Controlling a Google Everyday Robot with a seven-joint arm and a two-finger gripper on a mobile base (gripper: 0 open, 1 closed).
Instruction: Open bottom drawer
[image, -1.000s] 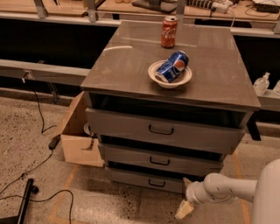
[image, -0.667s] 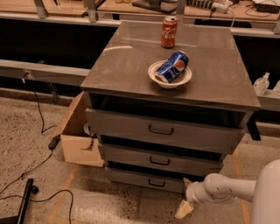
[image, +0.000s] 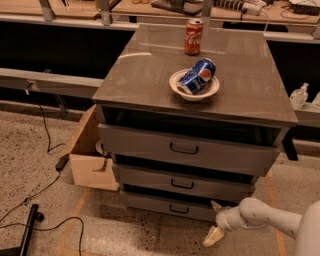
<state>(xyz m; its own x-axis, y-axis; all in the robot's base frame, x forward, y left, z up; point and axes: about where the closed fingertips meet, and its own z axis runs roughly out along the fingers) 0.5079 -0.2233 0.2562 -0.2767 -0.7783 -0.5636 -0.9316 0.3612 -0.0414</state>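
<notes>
Only the gripper has moved a little since the earlier frames. At lower right, the gripper (image: 214, 221) is held with fingers spread wide and empty, just beside the right end of the bottom drawer (image: 160, 204), low at centre. Farther up, the counter (image: 145, 70) carries a blue can (image: 196, 76) in a bowl (image: 173, 84) and a red can (image: 193, 36).
</notes>
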